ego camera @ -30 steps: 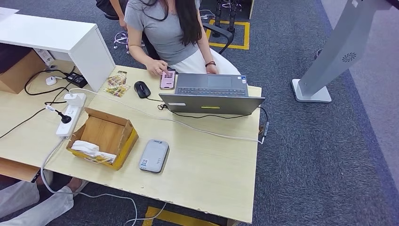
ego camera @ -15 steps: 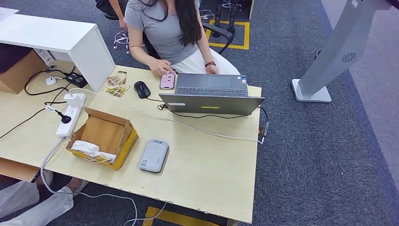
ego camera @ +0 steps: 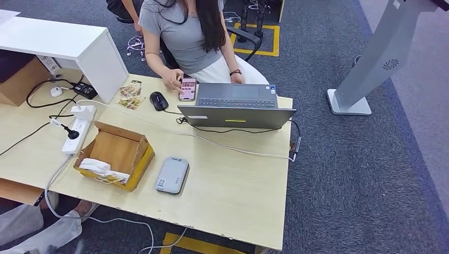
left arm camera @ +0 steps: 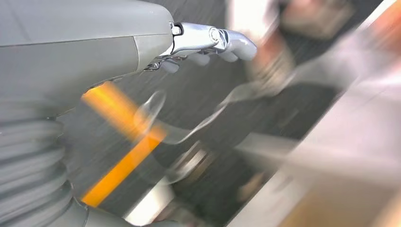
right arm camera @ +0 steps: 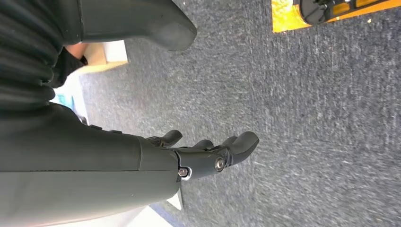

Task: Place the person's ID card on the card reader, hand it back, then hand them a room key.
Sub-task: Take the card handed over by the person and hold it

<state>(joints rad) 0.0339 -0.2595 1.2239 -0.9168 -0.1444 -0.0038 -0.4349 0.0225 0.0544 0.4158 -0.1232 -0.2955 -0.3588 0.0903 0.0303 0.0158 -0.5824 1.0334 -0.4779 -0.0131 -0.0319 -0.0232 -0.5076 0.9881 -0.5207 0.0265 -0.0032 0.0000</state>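
Observation:
The grey flat card reader lies on the pale wooden table, near its front edge. Left of it stands an open cardboard box with white and patterned cards at its near end. A person in a grey top sits behind the table with a hand on a pink phone. My left hand shows sharp in the left wrist view, fingers stretched out and holding nothing. My right hand hangs over grey carpet, fingers apart and holding nothing.
An open laptop faces the person, with a black mouse and a white cable beside it. A power strip lies at the left. A white counter stands back left, a grey kiosk base at the right.
The whole picture has shifted slightly, so the camera moved. The person's hand has shifted on the phone. The reader and the box lie as before.

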